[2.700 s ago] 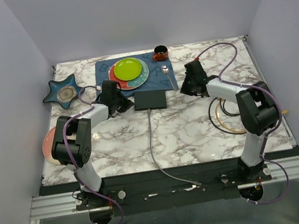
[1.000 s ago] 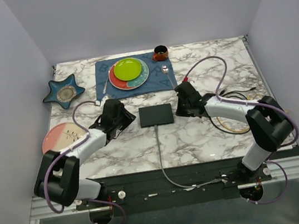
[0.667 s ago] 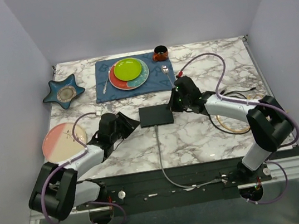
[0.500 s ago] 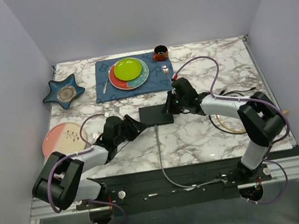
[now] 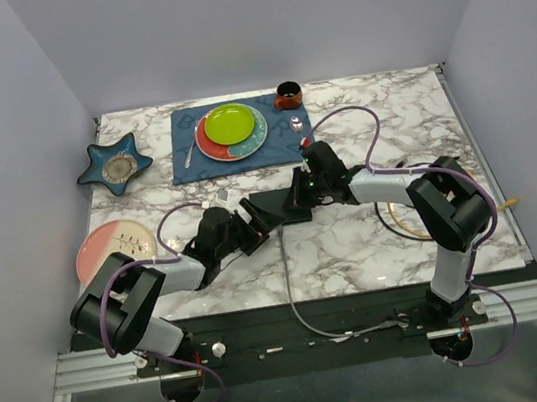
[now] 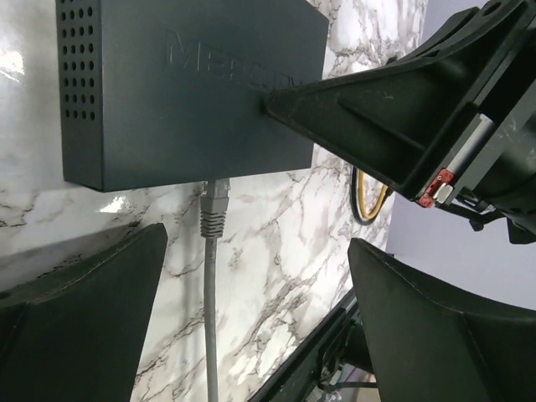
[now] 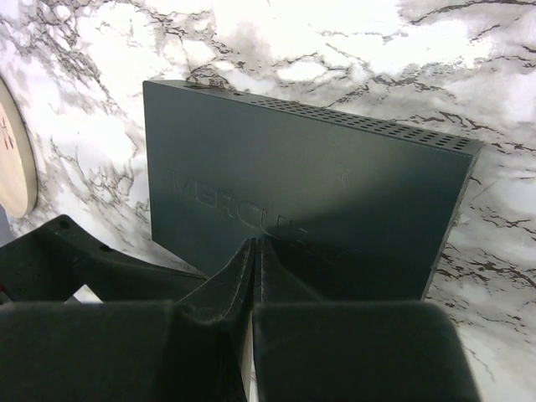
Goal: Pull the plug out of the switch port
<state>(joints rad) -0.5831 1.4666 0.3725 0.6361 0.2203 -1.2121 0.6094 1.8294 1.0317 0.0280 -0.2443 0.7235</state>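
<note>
Left gripper: your left gripper (image 6: pixel 258 241) stands wide apart and grips nothing. Its fingers (image 6: pixel 79 322) fill the two lower corners of the left wrist view.
Right gripper: your right gripper (image 7: pixel 255 251) has its fingers pressed together, with only a hairline slit between them. The tip sits at the top face of the switch (image 7: pixel 293 167), but you cannot tell whether it truly touches.
Hidden: in the top view both grippers cover the switch's ends, so only its middle shows at centre frame. The plug (image 6: pixel 214 201) is too small to pick out there. In the left wrist view the port is tucked under the switch's lower edge, and no other sockets can be made out.
Cut off: the pink plate (image 7: pixel 12 155) is a sliver at the left edge of the right wrist view. A yellow loop (image 6: pixel 368 194) peeks from behind the right gripper at centre right of the left wrist view.
Writing: raised letters on the switch's top read "Merc" from the left wrist and "MERCU" from the right wrist. The right gripper's fingers cover the rest.
Plug position: it is seated in the switch's lower edge at the centre of the left wrist view. It lies just ahead of your left fingertips and between them, touched by neither.
Cable: the grey cable (image 6: pixel 209 335) drops from the plug between the left fingers and leaves the bottom of the frame.
Switch position: flat on the marble table (image 5: pixel 355 239), below the blue mat (image 5: pixel 291 147).
</note>
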